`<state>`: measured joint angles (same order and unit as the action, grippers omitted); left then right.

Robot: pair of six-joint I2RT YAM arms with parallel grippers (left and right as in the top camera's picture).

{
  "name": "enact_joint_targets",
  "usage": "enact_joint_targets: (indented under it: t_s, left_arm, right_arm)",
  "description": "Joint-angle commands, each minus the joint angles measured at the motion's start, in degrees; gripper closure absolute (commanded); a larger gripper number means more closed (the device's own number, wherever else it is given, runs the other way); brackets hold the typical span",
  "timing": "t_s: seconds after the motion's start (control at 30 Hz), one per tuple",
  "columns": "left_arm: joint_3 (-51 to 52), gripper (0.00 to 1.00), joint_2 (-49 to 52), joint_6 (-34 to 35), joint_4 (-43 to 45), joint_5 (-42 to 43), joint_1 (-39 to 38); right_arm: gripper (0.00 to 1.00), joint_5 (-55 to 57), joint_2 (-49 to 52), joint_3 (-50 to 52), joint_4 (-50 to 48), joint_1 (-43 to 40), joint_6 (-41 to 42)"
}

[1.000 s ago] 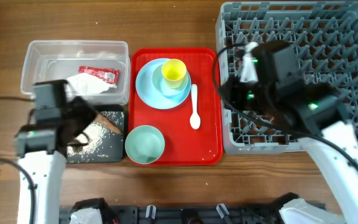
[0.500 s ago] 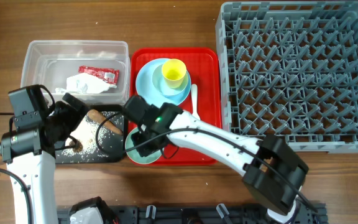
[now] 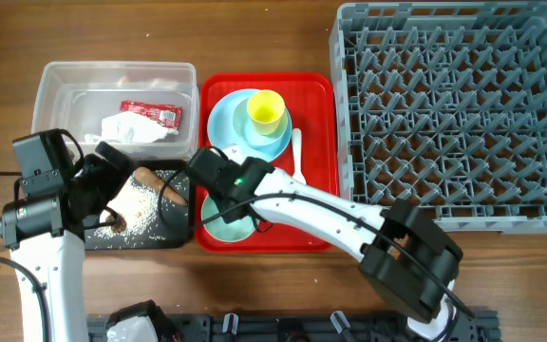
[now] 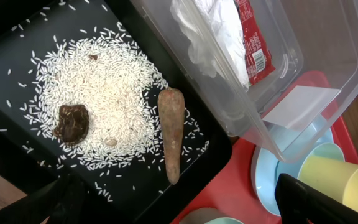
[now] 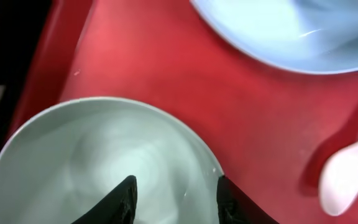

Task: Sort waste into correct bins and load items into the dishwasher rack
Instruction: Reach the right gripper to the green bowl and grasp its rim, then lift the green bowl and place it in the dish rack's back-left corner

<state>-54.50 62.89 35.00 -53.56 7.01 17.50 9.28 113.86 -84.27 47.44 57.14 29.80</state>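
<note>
Two tools spread, left tool [image 4: 182, 208] above scattered rice grains [image 4: 110, 93], right tool [image 5: 176, 199] straddling rim of glossy pale green bowl [image 5: 92, 162]

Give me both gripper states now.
Left gripper: open, empty, over the black tray.
Right gripper: open, jaws at the green bowl rim, not gripping.

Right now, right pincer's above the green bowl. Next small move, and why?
Probably ease the right pincer straight down, then close on the rim. Its fingers stand apart at the edge of the pale green bowl, one over the inside, the other by the rim, gripping nothing. The bowl looks empty on the red tray, and the dishwasher rack has no dishes yet.
</note>
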Motion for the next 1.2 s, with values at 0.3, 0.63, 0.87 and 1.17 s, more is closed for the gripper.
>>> enact_joint_targets:
  t_s: [0.3, 0.63, 0.87, 1.17]
  left_arm:
    - [-0.07, 0.0, -0.11, -0.02, 0.42, 0.66, 0.26]
    - [-0.07, 0.0, -0.11, -0.02, 0.42, 0.66, 0.26]
    - [-0.07, 0.0, -0.11, -0.02, 0.42, 0.66, 0.26]
    - [-0.07, 0.0, -0.11, -0.02, 0.42, 0.66, 0.26]
  right_arm:
    - [0.54, -0.63, -0.28, -3.32, 1.92, -9.14, 0.24]
    - [0.53, -21.05, -7.15, 1.05, -2.21, -2.62, 0.17]
    - [0.53, -16.41, -7.04, 11.96, -15.65, 2.51, -4.37]
    - [0.52, -13.14, -3.45, 14.27, -23.04, 2.58, -13.9]
